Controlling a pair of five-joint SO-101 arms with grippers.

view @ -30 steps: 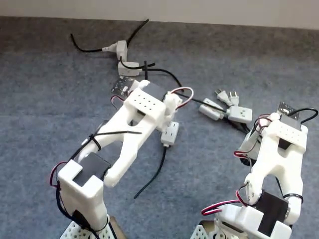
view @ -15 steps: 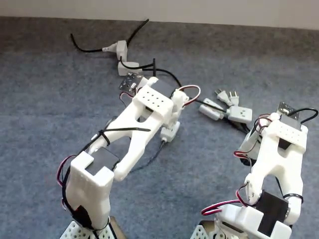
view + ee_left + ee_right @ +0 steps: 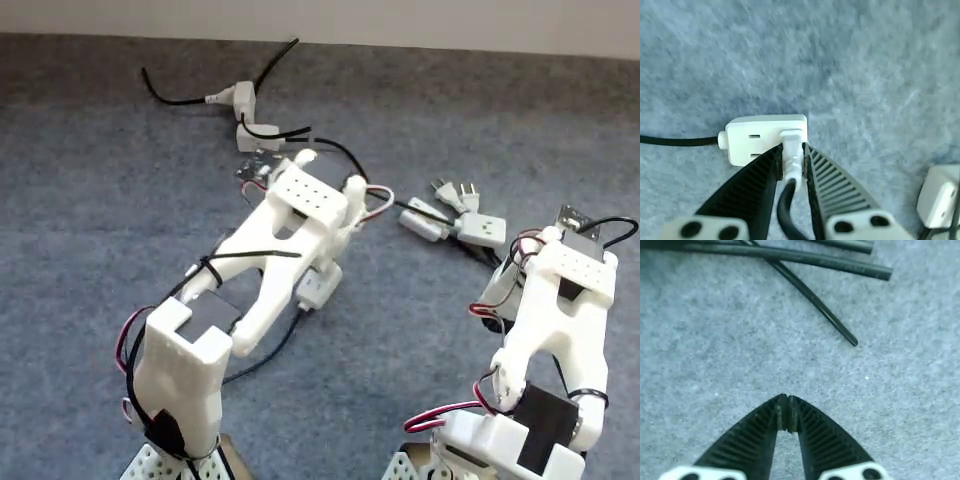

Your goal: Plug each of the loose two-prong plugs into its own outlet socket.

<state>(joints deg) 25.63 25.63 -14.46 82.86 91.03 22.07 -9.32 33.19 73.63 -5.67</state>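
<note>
End effector on left arm [image 3: 792, 152] pinches white plug [image 3: 791, 137] against outlet socket [image 3: 751, 142]; right end effector [image 3: 788, 407] is pressed together.

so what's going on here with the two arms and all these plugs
The left arm's jaws are shut on a white plug, holding it at a socket of a white outlet block on the grey carpet; no prongs show, so it looks pushed in. The right arm's jaws are shut on nothing, near black cables. Loose plugs lie beside another outlet block.
</note>
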